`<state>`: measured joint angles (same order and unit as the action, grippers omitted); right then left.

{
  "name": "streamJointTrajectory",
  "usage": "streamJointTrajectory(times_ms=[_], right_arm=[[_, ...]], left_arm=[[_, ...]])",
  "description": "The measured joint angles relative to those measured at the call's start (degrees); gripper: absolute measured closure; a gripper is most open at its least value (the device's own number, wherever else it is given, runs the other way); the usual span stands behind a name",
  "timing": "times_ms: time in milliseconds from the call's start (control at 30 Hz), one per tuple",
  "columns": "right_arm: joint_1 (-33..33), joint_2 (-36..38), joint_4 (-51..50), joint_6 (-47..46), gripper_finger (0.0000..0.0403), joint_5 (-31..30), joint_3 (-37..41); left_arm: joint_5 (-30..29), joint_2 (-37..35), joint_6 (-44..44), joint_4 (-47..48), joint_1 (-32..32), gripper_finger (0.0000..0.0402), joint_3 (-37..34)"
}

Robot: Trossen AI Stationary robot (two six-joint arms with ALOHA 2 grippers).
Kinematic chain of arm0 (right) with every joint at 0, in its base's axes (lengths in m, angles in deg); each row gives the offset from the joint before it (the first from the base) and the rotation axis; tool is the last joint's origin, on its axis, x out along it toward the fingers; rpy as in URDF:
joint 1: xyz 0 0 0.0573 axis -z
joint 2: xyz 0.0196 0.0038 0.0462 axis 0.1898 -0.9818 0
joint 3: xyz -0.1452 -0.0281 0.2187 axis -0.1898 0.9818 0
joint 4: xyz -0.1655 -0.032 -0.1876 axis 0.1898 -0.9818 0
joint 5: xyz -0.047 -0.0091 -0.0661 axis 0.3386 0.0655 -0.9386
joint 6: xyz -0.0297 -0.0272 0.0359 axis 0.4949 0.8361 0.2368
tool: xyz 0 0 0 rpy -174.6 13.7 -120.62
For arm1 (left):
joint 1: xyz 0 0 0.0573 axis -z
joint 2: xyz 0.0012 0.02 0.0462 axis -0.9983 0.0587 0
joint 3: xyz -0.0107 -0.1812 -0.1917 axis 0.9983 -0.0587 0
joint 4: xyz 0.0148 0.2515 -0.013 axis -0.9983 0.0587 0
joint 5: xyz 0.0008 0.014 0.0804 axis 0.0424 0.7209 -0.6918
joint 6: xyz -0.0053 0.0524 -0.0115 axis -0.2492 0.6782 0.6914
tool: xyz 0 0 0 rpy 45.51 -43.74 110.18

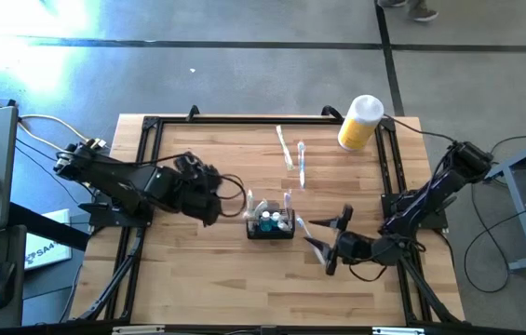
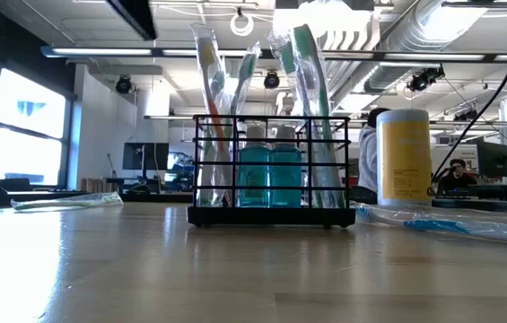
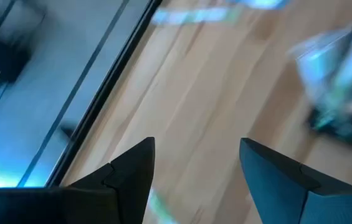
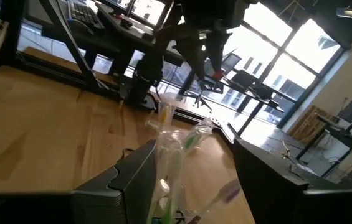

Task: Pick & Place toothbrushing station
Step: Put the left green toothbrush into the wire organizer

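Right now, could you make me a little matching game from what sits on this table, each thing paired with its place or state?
Things:
1. black wire caddy
2. yellow cylinder
3. left tool
4. two wrapped toothbrushes

Places or states:
A. lying flat on the wood, apart from the caddy
B. near the table's far edge, on the right arm's side
C. open and empty, beside the caddy
D. mid-table, holding toothbrushes and blue bottles

Pairs: 1-D, 2-B, 3-C, 4-A

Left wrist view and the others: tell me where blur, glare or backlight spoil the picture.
Left wrist view: motion-smeared, caddy only a dark streak beyond the left gripper. High view: glare washes out the floor at upper left. Low view: bright ceiling lights behind the toothbrushes. Right wrist view: windows backlit, wrapped toothbrush soft.
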<state>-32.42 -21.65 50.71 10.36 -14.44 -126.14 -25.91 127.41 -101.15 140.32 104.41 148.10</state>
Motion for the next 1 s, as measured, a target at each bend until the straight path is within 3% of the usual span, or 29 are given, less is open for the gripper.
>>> streamJointTrajectory(times_ms=[133, 433, 567, 733, 1000], right_arm=[[1.91, 0.00, 0.02, 2.68, 0.0200, 0.14, -0.01], [6.30, 0.03, -0.35, 1.74, 0.0200, 5.89, -0.01], [6.97, 0.04, -2.39, -2.77, 0.0200, 7.70, 0.02], [6.62, 0.04, -4.65, -7.63, 0.0199, 8.70, 0.01], [6.60, 0.04, -6.58, -15.46, 0.0200, 13.82, 0.02]], left_arm=[[6.70, 0.00, -6.39, 12.83, -3.97, 0.0176, -0.04], [17.36, -3.43, 5.90, 7.93, -18.67, 0.0176, -6.88], [21.90, -6.26, 8.83, 3.68, -29.30, 0.0176, -12.98], [30.18, -9.25, 14.53, -8.05, -40.47, 0.0176, -24.15], [33.57, -9.73, 16.02, -24.32, -49.80, 0.0176, -39.98]])
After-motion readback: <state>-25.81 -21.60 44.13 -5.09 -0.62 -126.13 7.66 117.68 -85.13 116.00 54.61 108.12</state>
